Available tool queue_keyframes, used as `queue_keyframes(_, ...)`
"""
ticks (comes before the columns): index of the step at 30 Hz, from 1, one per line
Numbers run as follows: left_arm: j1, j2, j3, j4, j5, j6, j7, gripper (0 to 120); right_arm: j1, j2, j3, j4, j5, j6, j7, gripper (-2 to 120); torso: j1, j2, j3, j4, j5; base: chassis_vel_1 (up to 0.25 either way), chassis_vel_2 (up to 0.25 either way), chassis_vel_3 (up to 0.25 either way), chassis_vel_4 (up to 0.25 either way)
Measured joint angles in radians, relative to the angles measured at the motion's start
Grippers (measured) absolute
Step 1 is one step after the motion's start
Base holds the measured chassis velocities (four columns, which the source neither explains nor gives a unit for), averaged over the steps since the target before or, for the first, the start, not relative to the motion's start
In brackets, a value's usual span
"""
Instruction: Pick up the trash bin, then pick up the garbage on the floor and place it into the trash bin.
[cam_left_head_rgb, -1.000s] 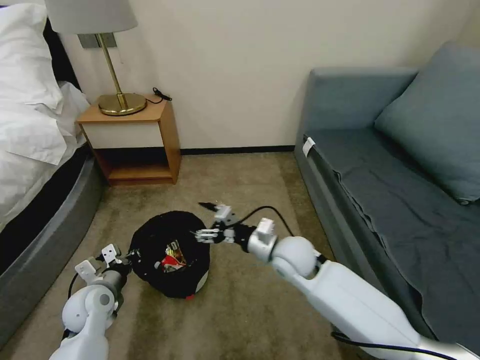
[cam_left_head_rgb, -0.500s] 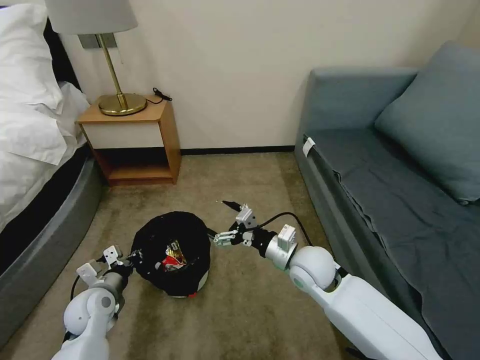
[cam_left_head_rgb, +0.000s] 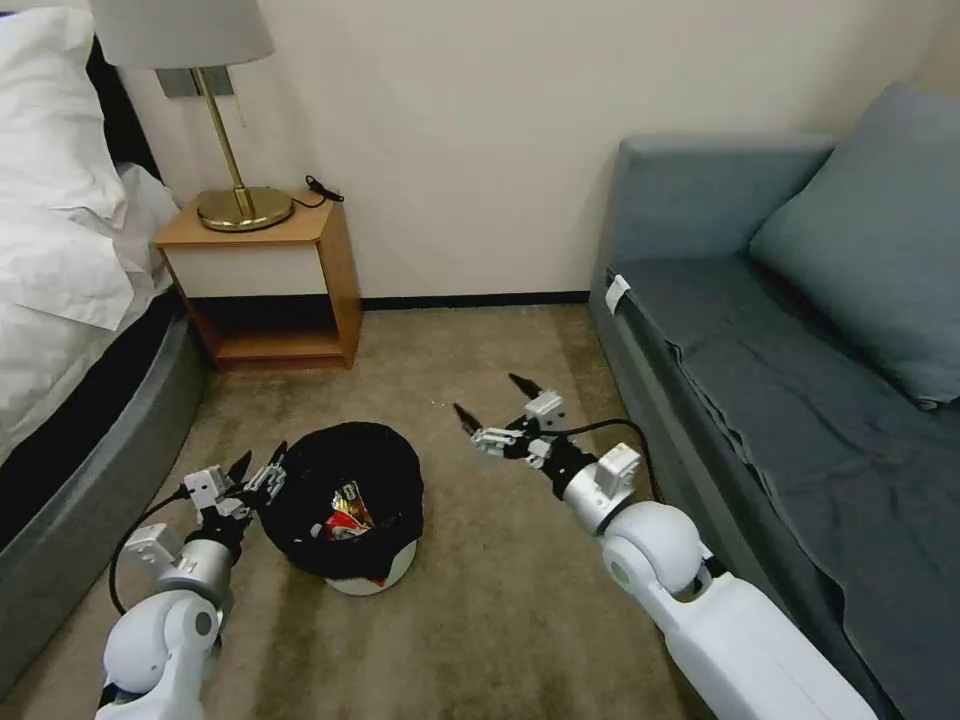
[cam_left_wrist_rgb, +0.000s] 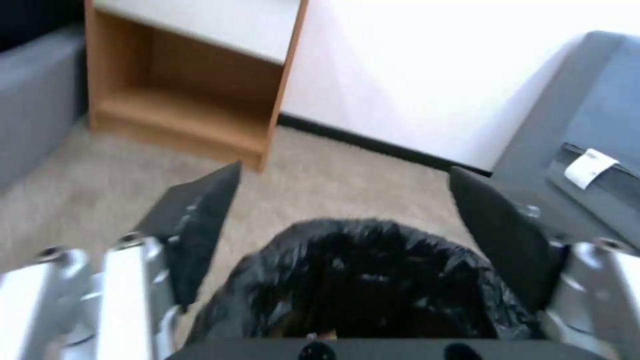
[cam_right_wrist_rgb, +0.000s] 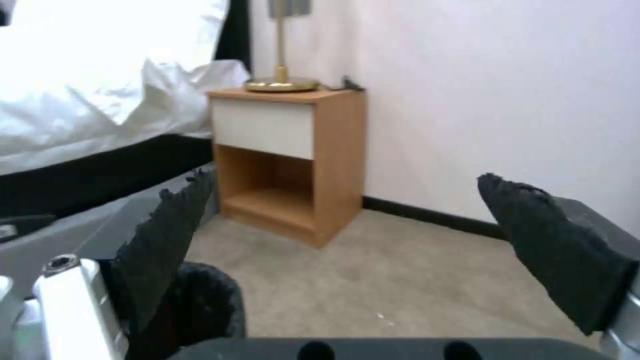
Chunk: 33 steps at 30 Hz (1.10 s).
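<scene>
Beige carpet (cam_left_head_rgb: 480, 350), pale wall (cam_left_head_rgb: 470, 130), wooden nightstand (cam_left_head_rgb: 265, 280) with brass lamp (cam_left_head_rgb: 235, 190), grey sofa (cam_left_head_rgb: 800, 330), white-sheeted bed (cam_left_head_rgb: 60, 240).

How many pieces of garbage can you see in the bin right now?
2: a red-white wrapper and a gold-brown wrapper just behind it, both inside the bin. More may be hidden under the black liner folds.
</scene>
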Motion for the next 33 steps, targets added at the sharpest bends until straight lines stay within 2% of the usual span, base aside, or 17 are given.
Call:
queue_keyframes(3, 0.005, -0.008, -0.001, -0.008, 0.017, -0.02, 0.01, 94, -0.024, 0.008, 0.02, 0.013, -0.013, 0.0, 0.006, 100, 0.0, 0.0, 0.0, 0.0, -0.0003, 0.0, 0.0, 0.0, 0.0)
queue_keyframes(4, 0.029, -0.03, -0.003, -0.032, 0.033, -0.056, 0.028, 99, -0.084, 0.041, 0.068, 0.045, -0.048, 0.0, 0.018, 100, 0.0, 0.0, 0.0, -0.0001, 0.0, 0.0, 0.0, 0.0, 0.0)
queue_keyframes(7, 0.043, -0.041, -0.003, -0.042, 0.041, -0.073, 0.035, 100, -0.113, 0.058, 0.09, 0.06, -0.071, 0.0, 0.026, 100, 0.0, 0.0, 0.0, 0.0001, 0.0, 0.0, 0.0, 0.0, 0.0)
queue_keyframes(9, 0.07, -0.062, -0.003, -0.06, 0.059, -0.112, 0.052, 100, -0.16, 0.089, 0.126, 0.083, -0.111, 0.001, 0.039, 100, 0.0, 0.0, 0.0, 0.0, -0.0002, 0.0, 0.0, 0.0, 0.0)
queue_keyframes(10, 0.116, -0.099, -0.002, -0.09, 0.074, -0.184, 0.07, 100, -0.244, 0.143, 0.183, 0.114, -0.199, 0.01, 0.052, 100, 0.0, 0.0, 0.0, -0.0001, 0.0002, 0.0, 0.0, 0.0, 0.0)
queue_keyframes(11, 0.138, -0.117, -0.002, -0.102, 0.084, -0.226, 0.073, 100, -0.281, 0.167, 0.212, 0.128, -0.244, 0.018, 0.056, 100, 0.0, 0.0, 0.0, -0.0001, -0.0002, 0.0, 0.0, 0.0, 0.0)
queue_keyframes(12, 0.138, -0.117, -0.002, -0.102, 0.084, -0.226, 0.073, 100, -0.281, 0.167, 0.212, 0.128, -0.244, 0.018, 0.056, 100, 0.0, 0.0, 0.0, -0.0001, -0.0002, 0.0, 0.0, 0.0, 0.0)
queue_keyframes(13, 0.15, -0.125, -0.002, -0.108, 0.092, -0.25, 0.074, 100, -0.299, 0.178, 0.225, 0.135, -0.263, 0.021, 0.056, 100, 0.0, 0.0, 0.0, 0.0, -0.0003, 0.0, 0.0, 0.0, 0.0)
queue_keyframes(16, 0.194, -0.142, -0.008, -0.131, 0.126, -0.349, 0.07, 100, -0.381, 0.234, 0.294, 0.171, -0.349, 0.031, 0.052, 100, 0.0, 0.0, 0.0, 0.0, -0.0003, 0.0, 0.0, 0.0, 0.0)
queue_keyframes(23, 0.235, -0.149, -0.019, -0.167, 0.159, -0.391, 0.045, 100, -0.453, 0.287, 0.339, 0.199, -0.397, 0.047, 0.041, 100, 0.0, 0.0, 0.0, 0.0, -0.0001, 0.0, 0.0, 0.0, 0.0)
queue_keyframes(25, 0.276, -0.154, -0.006, -0.183, 0.176, -0.409, 0.023, 100, -0.48, 0.308, 0.349, 0.206, -0.417, 0.062, 0.038, 100, 0.0, 0.0, 0.0, 0.0, -0.0002, 0.0, 0.0, 0.0, 0.0)
queue_keyframes(27, 0.287, -0.155, -0.002, -0.187, 0.177, -0.413, 0.016, 100, -0.484, 0.312, 0.35, 0.207, -0.422, 0.067, 0.037, 100, 0.0, 0.0, 0.0, 0.0, -0.0002, 0.0, 0.0, 0.0, 0.0)
queue_keyframes(30, 0.339, -0.157, 0.019, -0.213, 0.189, -0.429, -0.035, 100, -0.499, 0.321, 0.357, 0.213, -0.441, 0.087, 0.034, 100, 0.0, 0.0, 0.0, 0.0001, -0.0002, 0.0, 0.0, 0.0, 0.0)
queue_keyframes(33, 0.353, -0.157, 0.027, -0.229, 0.192, -0.43, -0.042, 100, -0.505, 0.322, 0.36, 0.217, -0.444, 0.094, 0.032, 100, 0.0, 0.0, 0.0, 0.0002, -0.0002, 0.0, 0.0, 0.0, 0.0)
